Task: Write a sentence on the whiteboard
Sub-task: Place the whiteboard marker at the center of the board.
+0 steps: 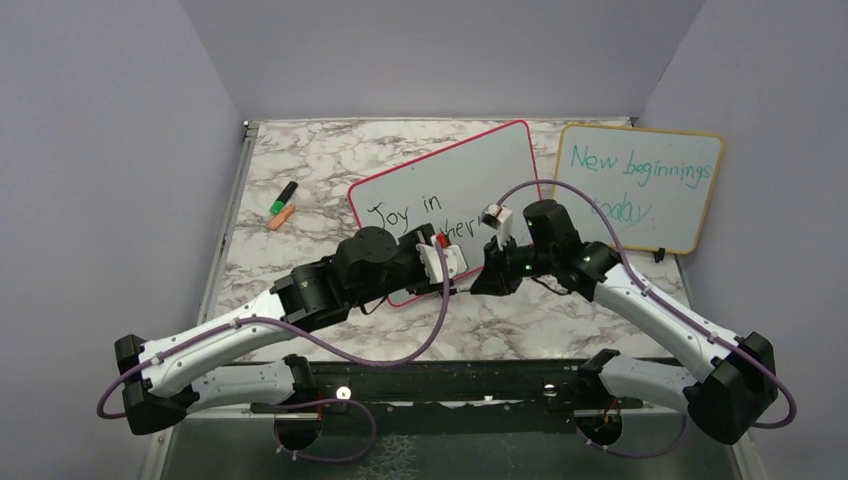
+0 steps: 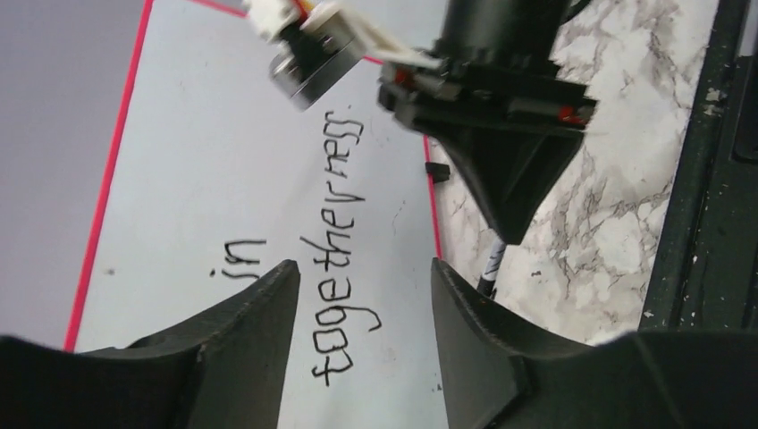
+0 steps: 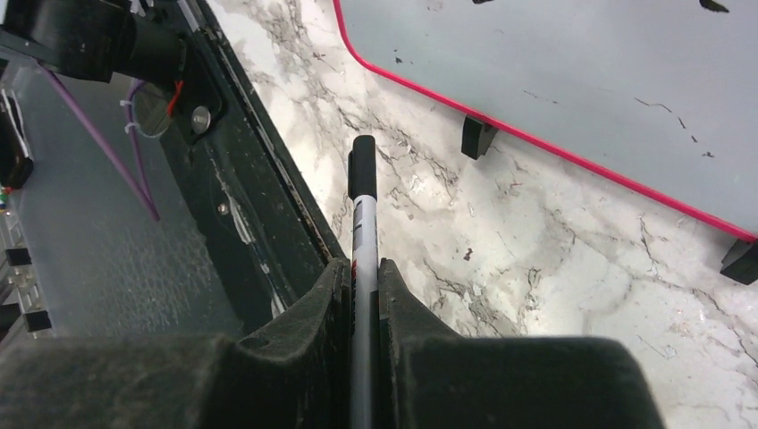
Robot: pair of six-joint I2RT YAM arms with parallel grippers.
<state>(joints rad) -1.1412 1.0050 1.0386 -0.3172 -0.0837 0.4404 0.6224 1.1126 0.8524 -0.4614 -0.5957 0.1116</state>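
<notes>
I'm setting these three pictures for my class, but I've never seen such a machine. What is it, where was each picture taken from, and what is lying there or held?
It is two robot arms bolted to a marble table, each ending in a two-finger gripper. The wide picture looks down from above and behind; the other two come from wrist cameras. On the table lie a red-framed whiteboard bearing the black sentence "Joy in togetherness", with a yellow-framed board beside it, and two loose pens. The right gripper pinches a marker; the left gripper is open and empty.
</notes>
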